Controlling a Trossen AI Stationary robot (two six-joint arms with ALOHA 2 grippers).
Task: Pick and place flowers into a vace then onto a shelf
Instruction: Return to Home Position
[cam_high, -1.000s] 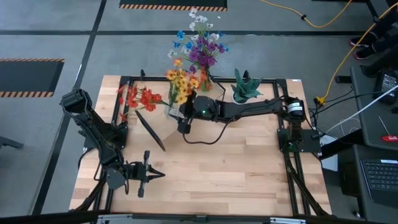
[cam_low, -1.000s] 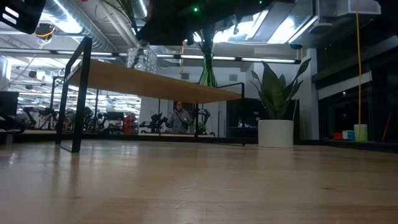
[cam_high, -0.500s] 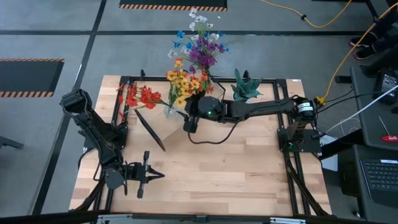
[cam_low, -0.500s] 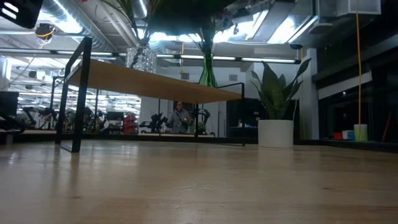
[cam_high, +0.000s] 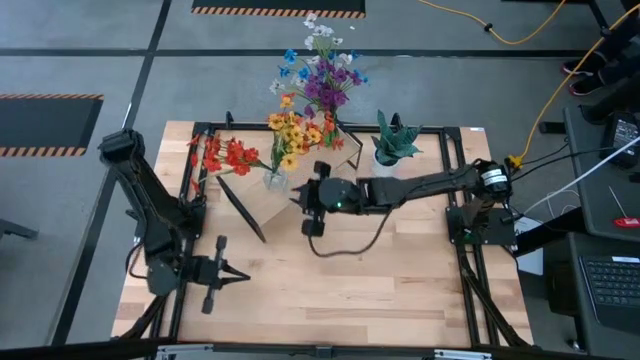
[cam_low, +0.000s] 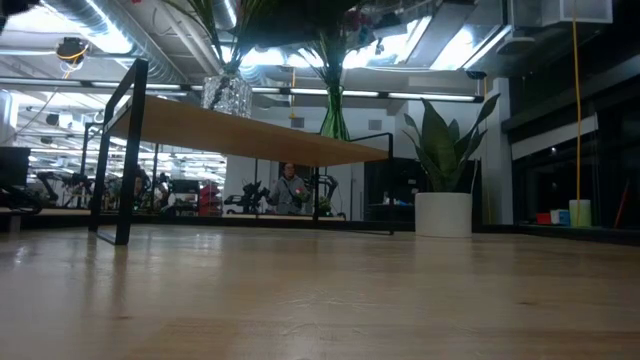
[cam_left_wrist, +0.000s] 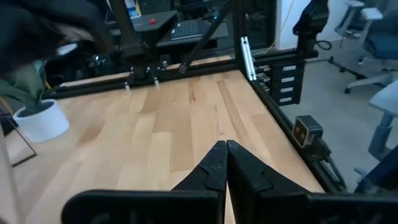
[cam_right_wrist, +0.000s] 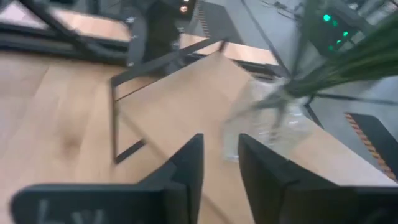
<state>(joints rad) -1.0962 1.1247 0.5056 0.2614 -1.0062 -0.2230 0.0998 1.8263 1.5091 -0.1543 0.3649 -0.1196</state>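
Right pincer (cam_right_wrist: 221, 143) near bright multicoloured flowers (cam_high: 292, 130)

Your counter (cam_high: 380, 270) is pale planked wood, smooth with a soft sheen. The shelf (cam_low: 250, 135) is the same light wood on thin black metal legs (cam_low: 128, 150). You see a clear glassy vase (cam_low: 227, 97) and a matt white pot (cam_low: 443, 214).

You look straight down on the whole table (cam_high: 380, 270) from high, level across its top from the low camera, closely forward from each wrist, and the shelf (cam_low: 250, 135) shows in high, low and right-wrist views.
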